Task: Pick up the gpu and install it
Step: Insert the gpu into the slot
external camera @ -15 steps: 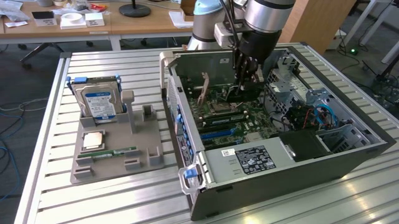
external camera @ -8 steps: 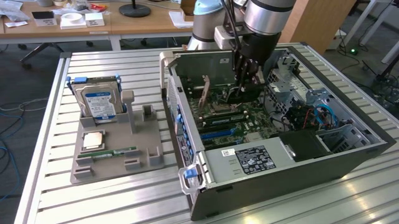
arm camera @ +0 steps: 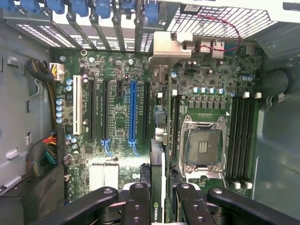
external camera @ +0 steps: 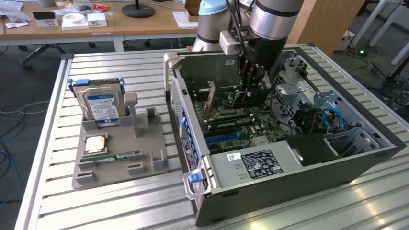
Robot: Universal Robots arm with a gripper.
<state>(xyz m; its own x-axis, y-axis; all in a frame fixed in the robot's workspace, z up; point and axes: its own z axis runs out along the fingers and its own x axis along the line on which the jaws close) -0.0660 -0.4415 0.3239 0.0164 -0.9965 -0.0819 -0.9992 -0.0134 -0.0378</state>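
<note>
Clamping the gpu (arm camera: 158, 164) by its top edge, your gripper (arm camera: 159, 204) holds it upright over the mobo (arm camera: 117, 126), prob. so the lower edge faces the slots (arm camera: 132, 112).

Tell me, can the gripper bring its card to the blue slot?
Probably yes: the gripper holds the card over the board, beside the blue slot, which is empty and uncovered.

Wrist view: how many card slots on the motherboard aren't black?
2. A white slot at the row's end nearest the cable bundle, and a blue slot between black slots. The held graphics card may hide another.
</note>
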